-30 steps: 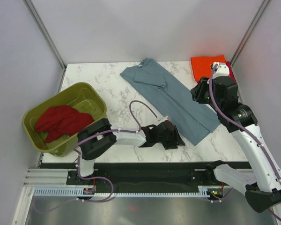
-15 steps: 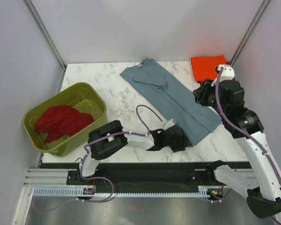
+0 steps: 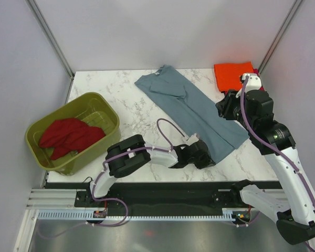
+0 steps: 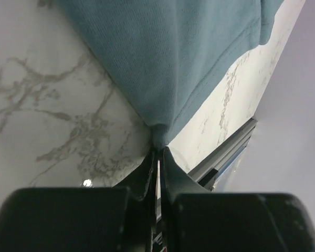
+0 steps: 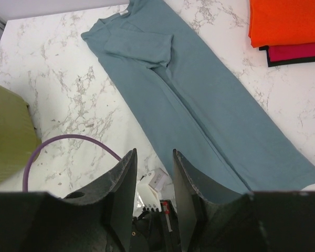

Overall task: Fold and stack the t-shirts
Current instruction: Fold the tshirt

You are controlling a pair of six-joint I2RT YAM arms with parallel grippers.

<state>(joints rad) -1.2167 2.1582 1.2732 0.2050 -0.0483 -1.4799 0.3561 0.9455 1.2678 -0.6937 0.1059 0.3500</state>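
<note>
- Left wrist view: we are seeing the left gripper with its jaws pressed almost together on a corner of the slate blue-grey t-shirt, pinching a little hem.
- In the top view, that shirt is lying flat as a long strip, running from upper centre to lower right.
- We are judging it light, limp and likely to sag. A corner pinch will lift it, but the neighbouring corner is wanting a second hold.
- The right gripper is hanging partly open and empty above the strip.
- We are working on a smooth, hard marble table. The orange t-shirt is lying folded on the magenta-red t-shirt at upper right. The dark red t-shirt is sitting in the olive tub at left, and the walls are closing in tightly.
</note>
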